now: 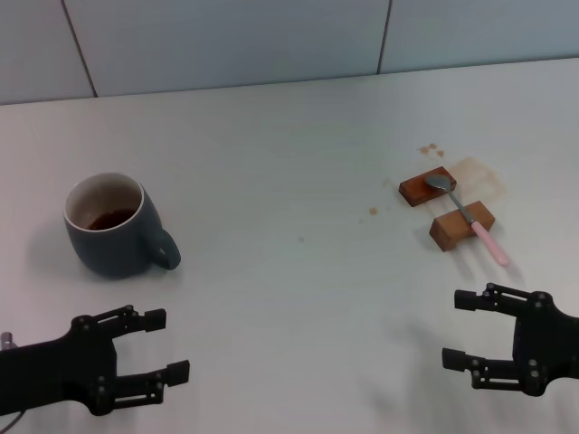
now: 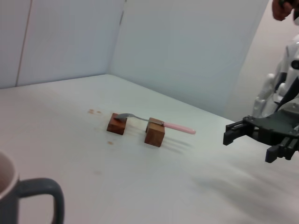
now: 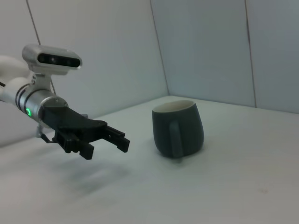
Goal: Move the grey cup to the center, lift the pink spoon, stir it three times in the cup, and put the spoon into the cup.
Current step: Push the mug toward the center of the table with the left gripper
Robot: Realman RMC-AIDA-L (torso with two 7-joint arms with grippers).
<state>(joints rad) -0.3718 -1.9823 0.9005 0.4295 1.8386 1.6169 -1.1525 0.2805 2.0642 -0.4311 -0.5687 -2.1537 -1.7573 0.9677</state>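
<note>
The left gripper (image 1: 163, 344) hovered low over the near left of the worktop (image 1: 289, 271), fingers (image 3: 117, 137) spread wide and holding nothing. The right gripper (image 1: 466, 330) hovered at the near right, fingers (image 2: 233, 133) likewise parted and empty. Only the head view looked into the grey cup (image 1: 113, 226): a cream inside with what seemed a dark brown residue at the bottom. It stood upright at the left, handle toward the robot's right. The left wrist view showed the pink spoon (image 2: 156, 122) bridging two wooden blocks (image 2: 154, 133), bowl on the far one. Bare worktop lay between cup and spoon.
</note>
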